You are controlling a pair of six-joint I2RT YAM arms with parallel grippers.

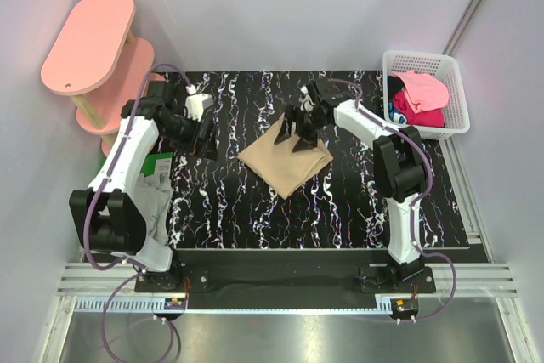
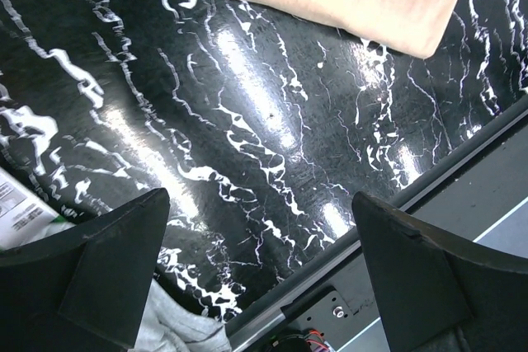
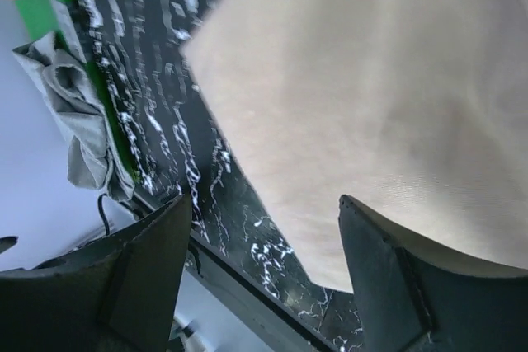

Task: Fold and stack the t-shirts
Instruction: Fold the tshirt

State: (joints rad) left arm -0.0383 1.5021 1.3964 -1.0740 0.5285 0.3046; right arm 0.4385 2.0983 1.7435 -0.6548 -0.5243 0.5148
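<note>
Right gripper (image 3: 262, 204): released, hovers over the tan t-shirt (image 1: 285, 159).
Left gripper (image 2: 260, 197): released, empty, aside.
Tan t-shirt: folded mid-worktop (image 1: 357, 201), likely the stack's base.

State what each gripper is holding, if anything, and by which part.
Nothing is held. The left gripper is open beside the tan shirt; the right gripper is open over it, gripping no cloth.

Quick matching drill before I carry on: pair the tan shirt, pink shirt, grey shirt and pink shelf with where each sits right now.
1 tan shirt
2 pink shirt
3 grey shirt
4 pink shelf

A in the white basket
B crumpled at the left edge of the table
C far left corner, off the table
D folded, mid-table

Pairs: 1-D, 2-A, 3-B, 4-C
</note>
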